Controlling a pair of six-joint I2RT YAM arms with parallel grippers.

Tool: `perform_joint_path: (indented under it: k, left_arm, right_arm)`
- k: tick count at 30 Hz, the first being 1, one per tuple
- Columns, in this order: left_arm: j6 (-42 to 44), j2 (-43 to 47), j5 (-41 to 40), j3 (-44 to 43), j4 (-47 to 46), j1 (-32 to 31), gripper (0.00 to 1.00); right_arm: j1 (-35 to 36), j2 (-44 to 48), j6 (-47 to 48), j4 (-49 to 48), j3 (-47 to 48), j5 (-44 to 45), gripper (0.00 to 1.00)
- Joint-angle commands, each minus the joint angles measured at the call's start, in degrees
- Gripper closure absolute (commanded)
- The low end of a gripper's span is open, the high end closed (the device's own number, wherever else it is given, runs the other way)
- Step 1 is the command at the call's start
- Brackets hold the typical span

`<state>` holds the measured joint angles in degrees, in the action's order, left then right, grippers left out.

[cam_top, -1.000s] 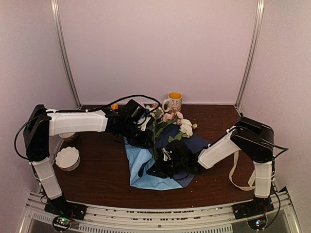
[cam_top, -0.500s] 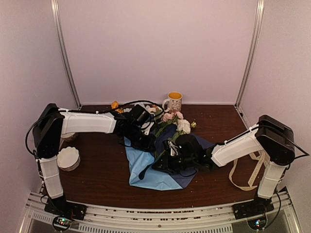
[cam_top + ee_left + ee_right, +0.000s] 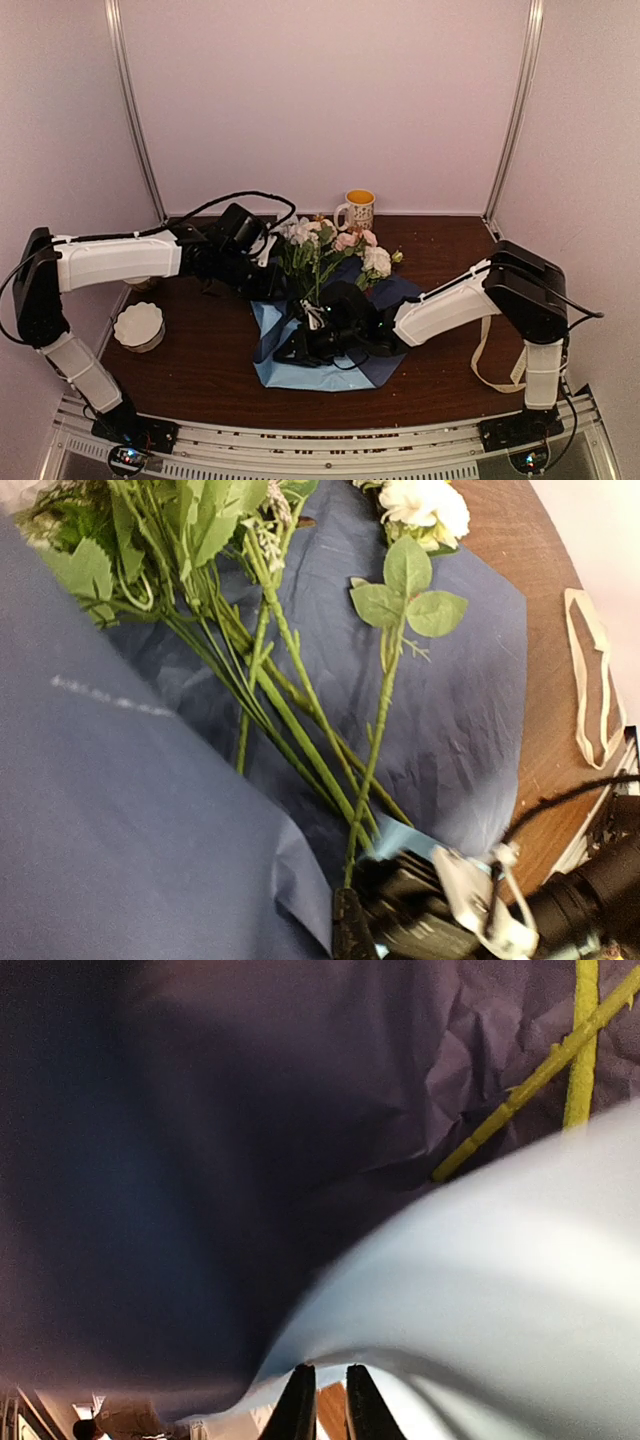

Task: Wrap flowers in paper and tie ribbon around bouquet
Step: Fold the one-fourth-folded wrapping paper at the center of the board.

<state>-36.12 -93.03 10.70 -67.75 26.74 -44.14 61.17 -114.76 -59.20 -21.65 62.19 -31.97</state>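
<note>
Both arms have swung leftward, but the flowers (image 3: 318,250) have stayed about where they were, lying on the paper (image 3: 335,374) mid-table.
Left gripper (image 3: 265,280): clenched; on what, we cannot tell.
Right gripper (image 3: 298,348): slightly open, nothing between its fingers.
Paper: thin, limp, tears easily; we judge its edges the best hold.

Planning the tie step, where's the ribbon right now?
Top view: the ribbon lies loose on the table at the right, just left of the right arm and its upright link, well apart from the paper.
</note>
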Motion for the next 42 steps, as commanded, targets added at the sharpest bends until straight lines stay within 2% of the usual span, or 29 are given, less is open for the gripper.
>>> perform_joint_path:
  k: [1,7,15,25,31,33,37,42]
  left_arm:
    - [-3.11,4.91,1.36,4.0,-3.88,-1.01,1.0]
    - [-2.48,3.41,1.91,2.72,-4.21,-2.49,1.0]
    - [-0.87,-1.79,3.19,-1.67,-4.18,-3.21,1.0]
    - [0.32,-8.51,2.53,-4.29,-3.63,-3.18,1.0]
    - [0.32,-9.84,0.46,-4.19,-3.65,-3.18,1.0]
    - [0.43,-10.09,0.38,-4.3,-3.63,-3.27,1.0]
    - [0.54,-10.97,-0.26,-4.59,-4.02,-3.21,1.0]
    - [0.65,-11.5,-0.79,-4.82,-4.81,-3.21,1.0]
  right_arm:
    - [-0.74,-5.9,-2.32,-1.28,2.29,-0.51,0.9]
    - [-0.87,-10.77,-4.61,-4.02,5.4,-2.13,0.9]
    - [-1.99,-10.2,-12.11,-17.0,-1.71,-2.32,0.9]
    - [-2.89,-0.17,-11.42,-18.97,-10.8,3.11,0.88]
    - [-3.04,2.68,-12.11,-19.68,-13.98,4.88,0.87]
    - [-3.15,4.87,-11.18,-18.06,-15.55,6.57,0.87]
    - [-2.86,11.01,-2.8,-2.82,-14.34,12.3,0.84]
    - [-2.8,15.64,0.38,3.21,-13.95,13.76,0.71]
